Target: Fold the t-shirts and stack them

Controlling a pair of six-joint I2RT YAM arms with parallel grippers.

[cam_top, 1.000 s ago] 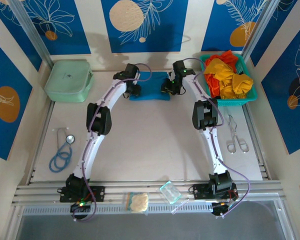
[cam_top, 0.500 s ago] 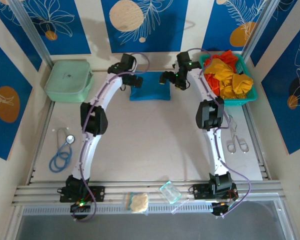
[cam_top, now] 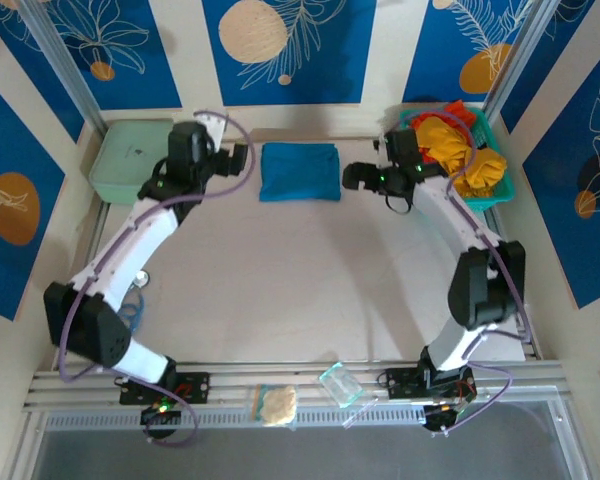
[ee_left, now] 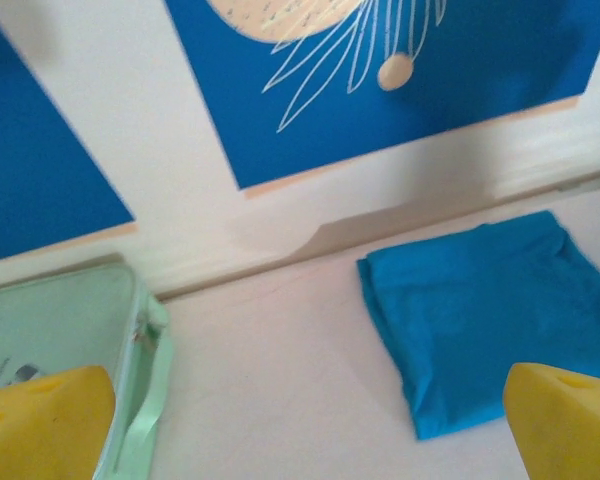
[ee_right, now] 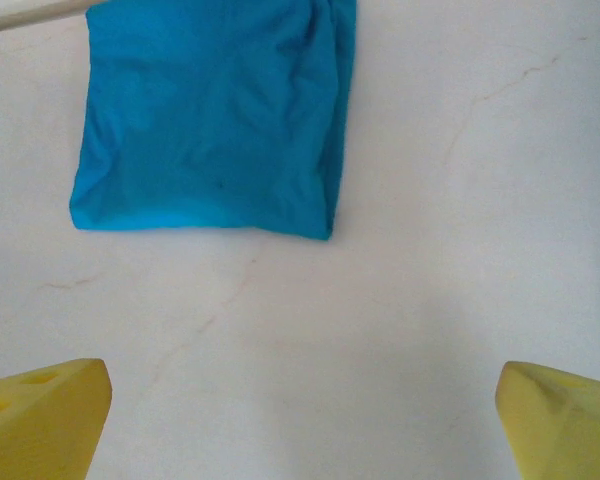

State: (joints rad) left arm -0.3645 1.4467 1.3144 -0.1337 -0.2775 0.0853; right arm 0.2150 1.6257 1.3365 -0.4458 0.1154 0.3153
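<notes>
Far-centre on the tabletop (cam_top: 300,300): one teal-blue t-shirt (cam_top: 299,171), folded into a flat, roughly square-cornered rectangle. Soft matte cloth, light wrinkles, lying close to the back wall. Left wrist view has it (ee_left: 480,330) lower right, with layered fold edges along its near-left side. Right wrist view has it (ee_right: 215,120) upper left, with a doubled edge on its right side. Nothing is touching it. Two arms flank it. The left gripper (cam_top: 242,160) sits just to its left, clear of the cloth, jaws spread wide with nothing between them; the yellow wedge pads (ee_left: 40,420) sit at opposite bottom corners of its camera view. The right gripper (cam_top: 350,177) is just off the shirt's right edge, also clear, jaws equally spread and empty, pads (ee_right: 40,415) at the bottom corners over bare tabletop. Far right: one teal plastic mesh basket (cam_top: 507,196) with a crumpled heap of yellow-orange t-shirts (cam_top: 465,160) and red t-shirt cloth (cam_top: 460,108) at the back. I can't count the pieces in the pile. Far left: one pale green zip case (cam_top: 130,165), rounded corners, smooth shell. Near edge between the arm bases: one small packet with pale contents (cam_top: 276,403) and one clear plastic piece (cam_top: 340,384).
</notes>
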